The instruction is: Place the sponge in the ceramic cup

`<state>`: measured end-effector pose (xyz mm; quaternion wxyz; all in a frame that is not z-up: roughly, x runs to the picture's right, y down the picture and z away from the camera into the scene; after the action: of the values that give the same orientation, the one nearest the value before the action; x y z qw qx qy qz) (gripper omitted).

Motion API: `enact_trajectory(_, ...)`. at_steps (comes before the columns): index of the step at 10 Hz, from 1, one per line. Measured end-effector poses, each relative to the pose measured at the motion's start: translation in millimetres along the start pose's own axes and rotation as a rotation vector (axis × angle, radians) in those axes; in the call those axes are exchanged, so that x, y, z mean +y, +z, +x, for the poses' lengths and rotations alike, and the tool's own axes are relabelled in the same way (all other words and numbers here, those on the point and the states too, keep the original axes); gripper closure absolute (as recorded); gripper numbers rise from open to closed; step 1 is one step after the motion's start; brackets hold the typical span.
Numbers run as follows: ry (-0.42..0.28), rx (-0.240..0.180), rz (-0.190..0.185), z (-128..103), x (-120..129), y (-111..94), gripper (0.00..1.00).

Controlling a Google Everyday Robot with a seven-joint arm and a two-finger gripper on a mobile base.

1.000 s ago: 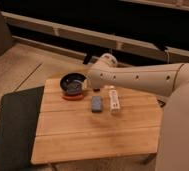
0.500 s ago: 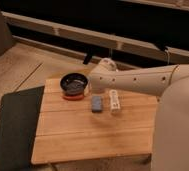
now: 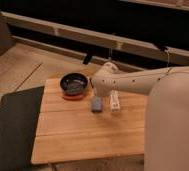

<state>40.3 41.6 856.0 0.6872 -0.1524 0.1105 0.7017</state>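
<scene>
**A:** Where is the sponge (image 3: 96, 104)?

**B:** Flat on the table (image 3: 83, 142), just right of the bowl (image 3: 74, 84) as the camera sees it, and a little nearer to us. It is not in a cup. I cannot make out the cup at all; the arm (image 3: 138, 82) may be hiding it.

**A:** Which way does it point?

**B:** Its long axis seems to run away from us, roughly alongside the white bar (image 3: 114, 101), which lies farther right of the bowl. One short end faces us and the other faces the end effector.

**A:** And the end effector (image 3: 99, 90)?

**B:** It is right of the bowl, about level with the bowl's near rim, still well above the sponge's far end. Whether it is apart or together I cannot tell, because the arm covers it.

**A:** So how should the pick go?

**B:** I judge this a reach for the sponge. Come straight down, centred on it, and close across the narrow width, square to the long axis. The bar, on the side away from the bowl, leaves little room, so keep the descent tight. The sponge will likely give, so a gentle squeeze should do. Lift above the bowl's rim before carrying it anywhere.
</scene>
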Motion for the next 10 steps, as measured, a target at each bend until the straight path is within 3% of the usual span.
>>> enact_trajectory(2,-0.007,-0.021,-0.041,-10,7,7,0.35)
enact_trajectory(6,-0.022,-0.007,-0.098,-8,12,32,0.35)
enact_trajectory(10,-0.059,0.03,-0.111,-7,12,51,0.35)
